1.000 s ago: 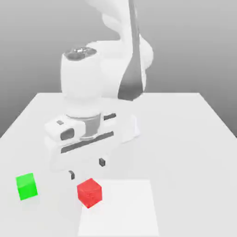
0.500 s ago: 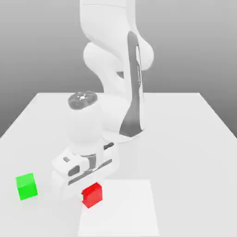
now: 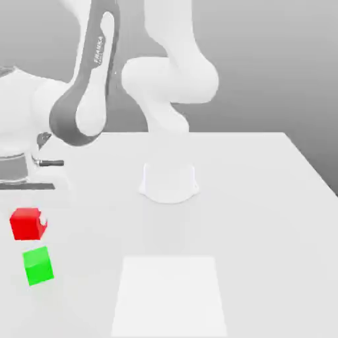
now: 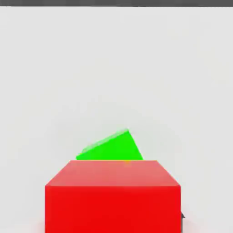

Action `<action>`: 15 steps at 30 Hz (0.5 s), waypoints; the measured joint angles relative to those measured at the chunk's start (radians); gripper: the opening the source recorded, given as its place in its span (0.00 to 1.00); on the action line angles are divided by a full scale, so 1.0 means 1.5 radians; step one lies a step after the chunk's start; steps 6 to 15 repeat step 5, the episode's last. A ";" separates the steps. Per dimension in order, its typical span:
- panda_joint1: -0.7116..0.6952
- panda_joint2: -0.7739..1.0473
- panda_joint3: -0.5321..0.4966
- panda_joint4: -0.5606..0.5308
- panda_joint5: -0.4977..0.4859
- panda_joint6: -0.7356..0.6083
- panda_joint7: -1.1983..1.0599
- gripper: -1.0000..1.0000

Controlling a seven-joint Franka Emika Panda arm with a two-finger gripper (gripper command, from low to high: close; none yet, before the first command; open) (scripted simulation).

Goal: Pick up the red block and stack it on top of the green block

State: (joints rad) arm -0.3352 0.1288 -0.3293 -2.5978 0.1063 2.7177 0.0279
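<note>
The red block [image 3: 28, 224] hangs in the air at the exterior view's far left, lifted off the table. My gripper [image 3: 28, 218] is shut on it, with the white hand [image 3: 16, 173] directly above. The green block [image 3: 38, 265] rests on the table just below the red block, a small gap between them, and sits slightly toward the exterior view's right of it. In the hand view the red block [image 4: 113, 195] is close up, and the green block [image 4: 111, 148] peeks out from behind it, rotated relative to the red one.
The arm's round base [image 3: 169, 182] stands mid-table. A brighter white square patch [image 3: 170, 294] lies on the table [image 3: 264, 198] near its front edge. The table's left edge runs close to both blocks.
The gripper closed on the red block, lifted it off the white patch's corner and carried it to the exterior view's left, over the green block. The green block has not moved.
</note>
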 joint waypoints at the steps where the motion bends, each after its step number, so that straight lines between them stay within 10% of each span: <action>1: -0.007 0.023 0.010 0.002 0.020 0.020 -0.014 0.00; 2: -0.015 0.047 0.023 0.003 0.040 0.040 -0.027 0.00; 3: -0.020 0.060 0.030 0.004 0.051 0.051 -0.035 1.00; 15: -0.020 0.060 0.030 0.004 0.051 0.051 -0.035 1.00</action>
